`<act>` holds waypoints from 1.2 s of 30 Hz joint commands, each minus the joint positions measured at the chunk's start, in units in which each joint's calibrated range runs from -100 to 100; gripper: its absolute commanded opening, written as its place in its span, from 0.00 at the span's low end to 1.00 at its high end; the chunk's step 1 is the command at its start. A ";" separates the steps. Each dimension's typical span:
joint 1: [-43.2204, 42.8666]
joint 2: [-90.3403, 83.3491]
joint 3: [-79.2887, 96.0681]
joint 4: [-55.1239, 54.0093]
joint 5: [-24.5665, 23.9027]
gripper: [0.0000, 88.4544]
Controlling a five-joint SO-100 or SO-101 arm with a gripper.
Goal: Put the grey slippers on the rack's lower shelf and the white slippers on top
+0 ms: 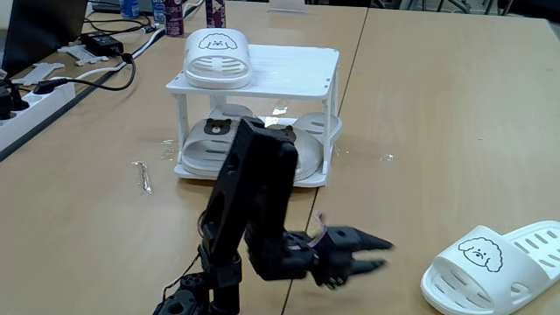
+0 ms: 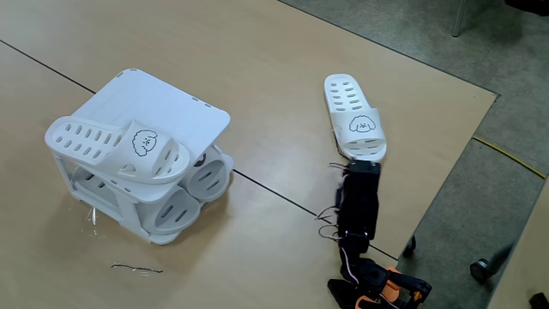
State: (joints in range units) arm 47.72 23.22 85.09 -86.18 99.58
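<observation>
The white rack [image 1: 293, 66] [image 2: 163, 103] stands on the wooden table. One white slipper [image 1: 217, 57] [image 2: 120, 146] with a dog face lies on its top tier, at the left in a fixed view. Both grey slippers [image 1: 210, 140] [image 2: 210, 176] with bear faces lie side by side on the lower shelf [image 1: 254, 179]. A second white slipper [image 1: 494, 267] [image 2: 353, 116] lies on the table away from the rack. My gripper [image 1: 376, 254] [image 2: 362, 165] hovers low, pointing at that slipper and just short of its near end, fingers slightly apart and holding nothing.
A power strip [image 1: 35, 96], black cables and bottles [image 1: 175, 13] sit at the back left of the table. A thin bent wire [image 1: 142, 175] [image 2: 137, 269] lies in front of the rack. The table edge [image 2: 446, 180] runs close behind the loose slipper.
</observation>
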 commanded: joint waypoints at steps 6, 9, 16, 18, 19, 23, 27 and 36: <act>8.29 5.35 -16.30 -0.53 0.42 0.14; 7.88 8.04 -21.98 -0.36 0.42 0.21; 5.99 15.11 -37.23 6.28 0.42 0.24; 5.08 15.28 -43.99 12.50 0.42 0.24; 4.75 15.28 -47.33 15.86 0.42 0.24; 3.52 17.63 -62.76 29.23 0.42 0.24; 2.20 23.44 -75.39 33.98 0.42 0.22; 1.54 13.17 -96.77 56.24 0.42 0.01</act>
State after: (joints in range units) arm 48.16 50.19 -1.17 -41.29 99.58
